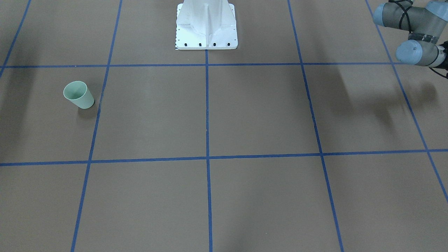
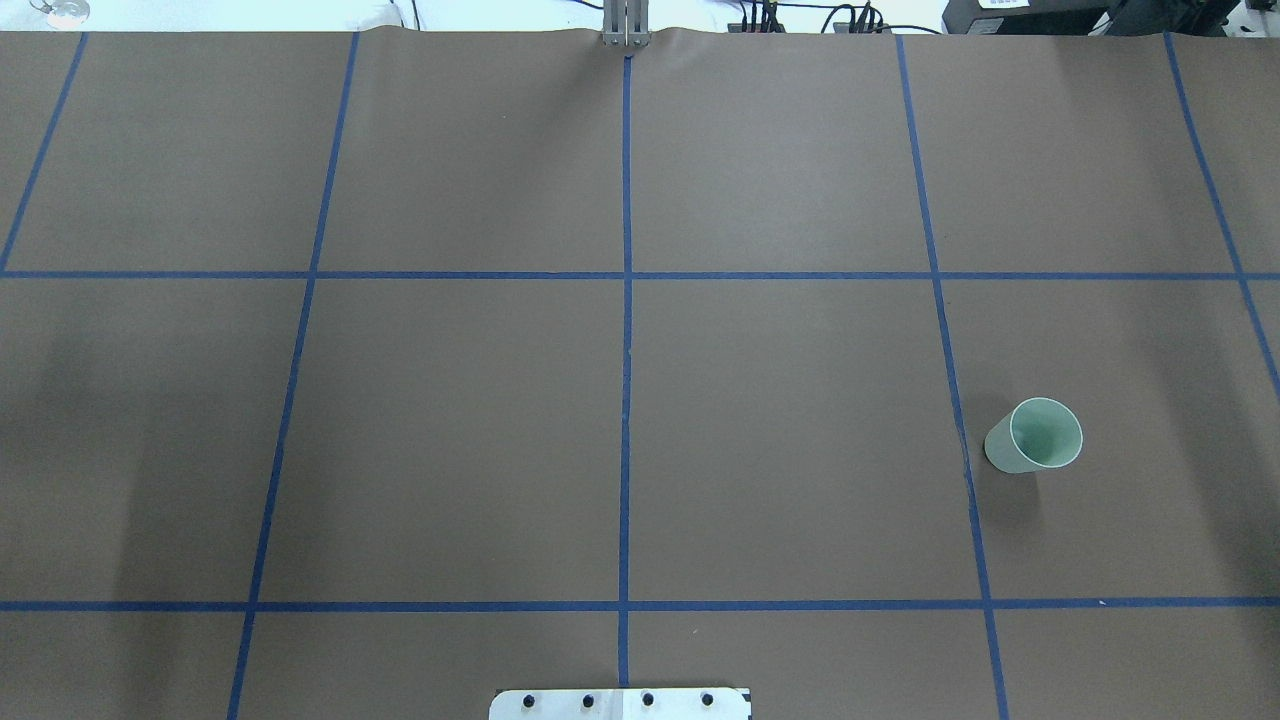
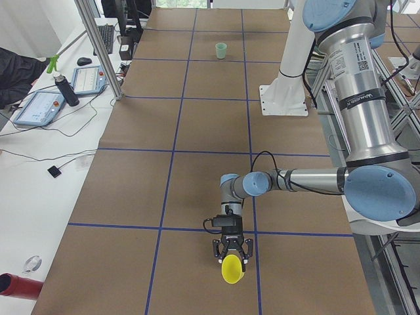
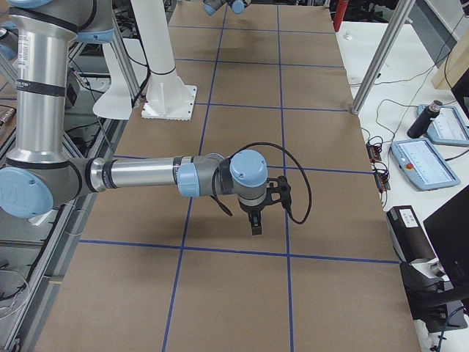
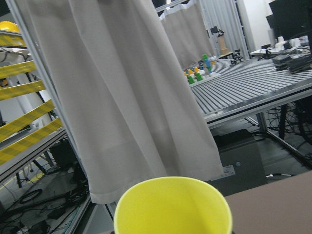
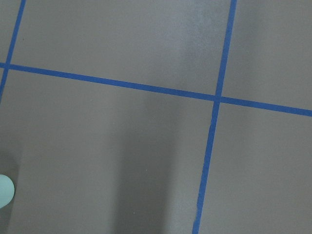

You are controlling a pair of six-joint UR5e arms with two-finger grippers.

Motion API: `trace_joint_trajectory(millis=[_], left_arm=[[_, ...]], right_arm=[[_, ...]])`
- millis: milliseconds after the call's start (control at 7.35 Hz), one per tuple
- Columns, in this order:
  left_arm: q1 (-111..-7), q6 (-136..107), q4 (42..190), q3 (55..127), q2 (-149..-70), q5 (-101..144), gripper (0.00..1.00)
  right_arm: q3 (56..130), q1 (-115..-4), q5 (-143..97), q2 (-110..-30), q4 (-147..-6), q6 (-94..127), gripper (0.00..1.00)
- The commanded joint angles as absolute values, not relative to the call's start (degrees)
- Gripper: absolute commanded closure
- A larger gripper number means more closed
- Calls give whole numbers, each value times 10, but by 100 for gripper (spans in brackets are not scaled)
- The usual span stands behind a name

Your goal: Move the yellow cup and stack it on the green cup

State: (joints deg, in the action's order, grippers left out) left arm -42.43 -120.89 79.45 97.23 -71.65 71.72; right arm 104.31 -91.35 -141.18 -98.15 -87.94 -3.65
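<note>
- The yellow cup (image 3: 231,270) sits at the tip of the left gripper (image 3: 231,254), far left; the gripper holds it.
- The right gripper (image 4: 254,224): open and empty.
- The green cup (image 2: 1035,437) stands far right; on that long trip the yellow cup could slip and fall.

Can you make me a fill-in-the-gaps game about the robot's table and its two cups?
1. The small pale green plastic cup stands ____ on the brown paper-covered table.
2. The tape lines crossing the table are coloured ____.
3. The small bright yellow plastic cup is at the tip of the robot's ____ arm.
4. The green cup is on the robot's ____ side of the table.

Missing words: upright; blue; left; right.
</note>
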Motion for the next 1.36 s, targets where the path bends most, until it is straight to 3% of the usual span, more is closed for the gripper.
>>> trace_joint_trajectory(millis=[0, 816, 1224], left_arm=[[-428, -1144, 894, 1003, -722, 668, 100], [-426, -837, 1214, 1024, -905, 621, 100], [-423, -732, 1269, 1019, -996, 670, 100]], right_arm=[[1063, -918, -1408, -996, -880, -31, 0], [1057, -915, -1408, -987, -897, -27, 0], [1050, -887, -1410, -950, -924, -7, 0]])
